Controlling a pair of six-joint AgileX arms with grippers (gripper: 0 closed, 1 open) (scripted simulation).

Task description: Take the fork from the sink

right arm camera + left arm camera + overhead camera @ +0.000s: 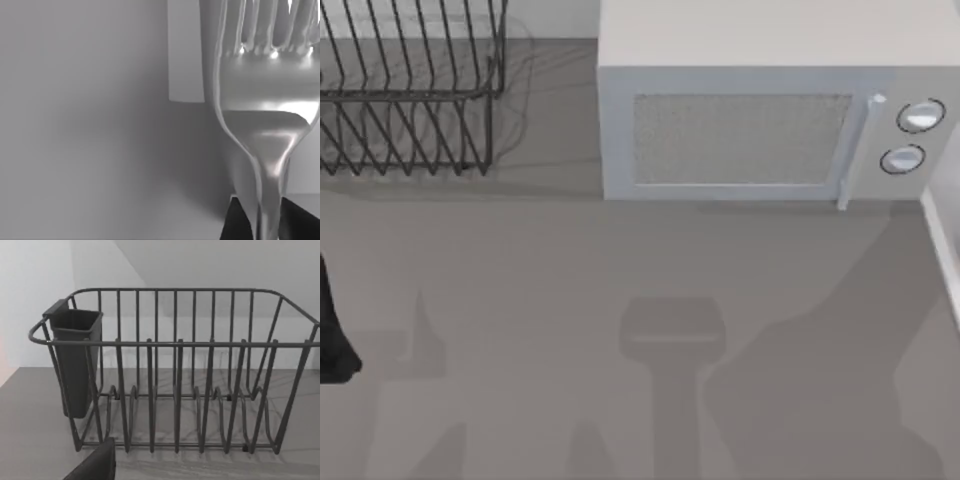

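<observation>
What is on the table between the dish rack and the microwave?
Nothing: in the top view, the grey table between the dish rack and the microwave carries just faint shadows.

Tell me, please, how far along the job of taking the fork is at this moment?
The pickup looks done: in the right wrist view the fork stands up close, its neck running down between the right gripper's dark jaws, so it seems gripped. The sink's pale rim is in sight at the top view's right edge, and the fork still seems to be over the sink. Left may be only carrying it off. The left arm sits at the table's left edge, facing the dish rack.
</observation>
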